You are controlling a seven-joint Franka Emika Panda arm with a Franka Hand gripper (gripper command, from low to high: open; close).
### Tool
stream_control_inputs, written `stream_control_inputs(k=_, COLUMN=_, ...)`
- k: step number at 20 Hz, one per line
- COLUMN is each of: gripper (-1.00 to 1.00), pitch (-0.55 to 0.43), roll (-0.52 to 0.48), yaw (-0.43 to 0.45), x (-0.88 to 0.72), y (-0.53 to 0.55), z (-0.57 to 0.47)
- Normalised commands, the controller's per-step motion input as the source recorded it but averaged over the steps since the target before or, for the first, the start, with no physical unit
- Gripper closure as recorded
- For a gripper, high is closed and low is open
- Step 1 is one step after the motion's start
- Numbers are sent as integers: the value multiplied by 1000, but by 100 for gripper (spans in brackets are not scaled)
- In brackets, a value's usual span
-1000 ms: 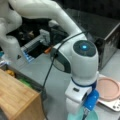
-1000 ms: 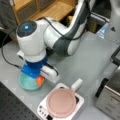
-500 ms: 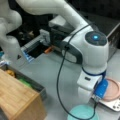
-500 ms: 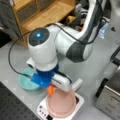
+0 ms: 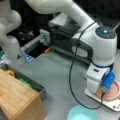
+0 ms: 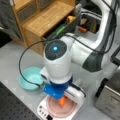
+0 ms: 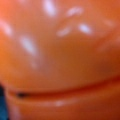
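Orange object under pincer, over pink plate; fills wrist view.

**A:** wrist view is just a glossy orange blur, fills the whole shot, can't tell its shape.

**B:** yeah. In both front views the gripper is in plain sight under the arm's white head. The pink plate is cut off at 3 o'clock, and the teal bowl is clipped at 6 o'clock.
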Motion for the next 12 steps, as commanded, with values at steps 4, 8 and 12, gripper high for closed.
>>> stream_control_inputs(k=4, gripper=100, pitch=-36, roll=-231, yaw=0, x=43, y=63, z=25)
stream_control_inputs(k=8, gripper=100, pitch=-33, roll=-231, yaw=25, x=72, y=-22, z=39)
stream_control_inputs(k=12, gripper=100, pitch=-22, roll=-229, yaw=49, x=91, y=-59, z=70)
